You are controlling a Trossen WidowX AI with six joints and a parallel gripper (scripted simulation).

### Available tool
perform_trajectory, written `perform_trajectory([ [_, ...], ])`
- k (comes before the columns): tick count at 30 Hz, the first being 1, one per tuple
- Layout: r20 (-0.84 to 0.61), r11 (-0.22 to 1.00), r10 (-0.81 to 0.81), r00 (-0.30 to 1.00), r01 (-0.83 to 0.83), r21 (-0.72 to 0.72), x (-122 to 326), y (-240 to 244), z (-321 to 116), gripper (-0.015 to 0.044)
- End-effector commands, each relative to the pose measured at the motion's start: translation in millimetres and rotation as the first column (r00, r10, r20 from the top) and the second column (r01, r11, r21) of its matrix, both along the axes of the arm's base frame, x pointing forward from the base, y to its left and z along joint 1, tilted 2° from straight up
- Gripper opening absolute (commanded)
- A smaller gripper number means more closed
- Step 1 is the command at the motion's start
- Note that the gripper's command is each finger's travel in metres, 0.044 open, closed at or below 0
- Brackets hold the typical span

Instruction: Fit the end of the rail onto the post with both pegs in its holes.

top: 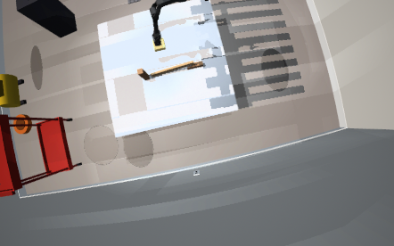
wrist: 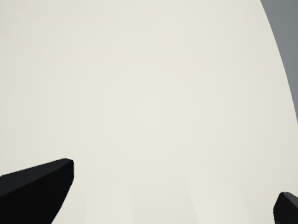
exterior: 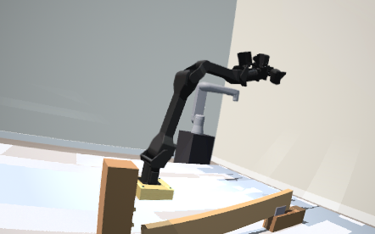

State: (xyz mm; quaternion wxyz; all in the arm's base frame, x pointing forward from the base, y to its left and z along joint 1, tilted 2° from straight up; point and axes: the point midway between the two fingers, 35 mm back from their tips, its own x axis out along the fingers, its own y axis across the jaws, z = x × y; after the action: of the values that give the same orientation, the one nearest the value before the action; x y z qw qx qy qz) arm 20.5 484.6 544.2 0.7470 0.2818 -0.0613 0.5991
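Matte black arm [exterior: 170, 119], boxy links (tan base [exterior: 154, 190])

The post [exterior: 117, 196] and the rail's [exterior: 221, 215] near end run off the exterior view's bottom edge. Its pegs just show as small stubs. In the wrist view only two dark fingertips show, cut by the edges.

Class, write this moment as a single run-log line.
end effector: open, empty, raised high | rail: near end low beside post | far end in bracket | phase: pre-grasp
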Motion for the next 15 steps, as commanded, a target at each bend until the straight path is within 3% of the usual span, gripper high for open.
perform_trajectory([
  [1, 0.085, 0.988, -0.095, 0.992, 0.105, -0.116, 44, 7, -26, 0.0440],
  [7, 0.197, 0.926, -0.205, 0.959, 0.255, -0.278, 111, 5, -65, 0.0440],
  [15, 0.325, 0.746, -0.294, 0.899, 0.428, -0.511, 200, -18, -132, 0.0440],
])
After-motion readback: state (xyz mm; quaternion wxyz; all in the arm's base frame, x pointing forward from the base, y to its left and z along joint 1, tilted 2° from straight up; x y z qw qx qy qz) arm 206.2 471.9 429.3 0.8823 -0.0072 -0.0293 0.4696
